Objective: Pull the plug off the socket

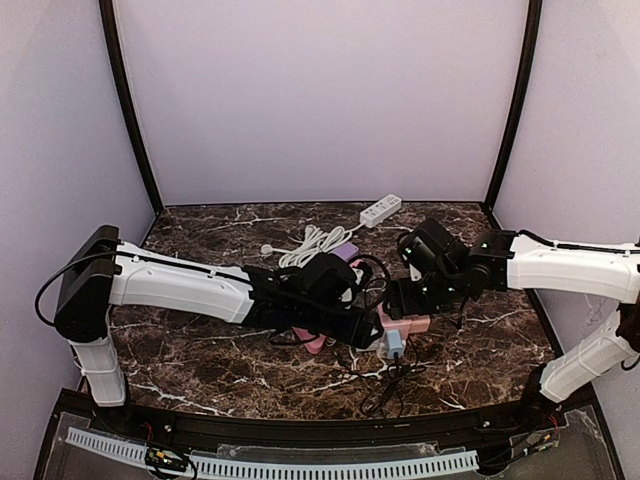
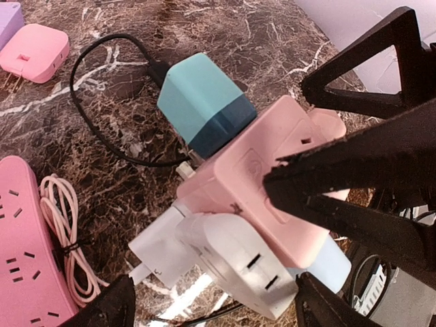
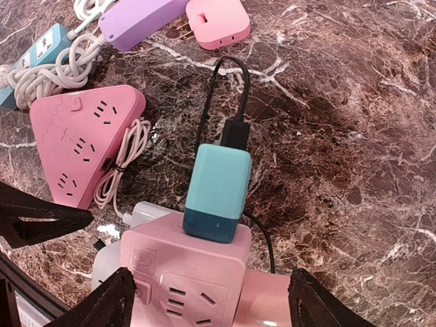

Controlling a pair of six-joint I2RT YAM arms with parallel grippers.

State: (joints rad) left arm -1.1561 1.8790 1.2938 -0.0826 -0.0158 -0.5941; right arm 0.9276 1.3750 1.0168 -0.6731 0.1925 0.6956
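A pink cube socket [image 3: 184, 269] lies on the marble table [image 1: 200, 350]; it also shows in the top view [image 1: 408, 322] and the left wrist view [image 2: 266, 177]. A teal plug [image 3: 218, 191] with a black cable is plugged into its side, and also shows in the left wrist view [image 2: 201, 102]. A white adapter [image 2: 235, 262] sits in another face. My right gripper [image 3: 211, 300] [image 1: 400, 300] is open over the cube. My left gripper [image 2: 214, 306] [image 1: 368, 328] is open, its jaws straddling the white adapter.
A pink triangular power strip [image 3: 85, 139] with a coiled cord lies left of the cube. A purple strip [image 3: 139, 20], a pink square adapter [image 3: 218, 20] and a white strip [image 1: 380, 210] with a coiled cable lie farther back. Black cable loops trail at the front [image 1: 390, 385].
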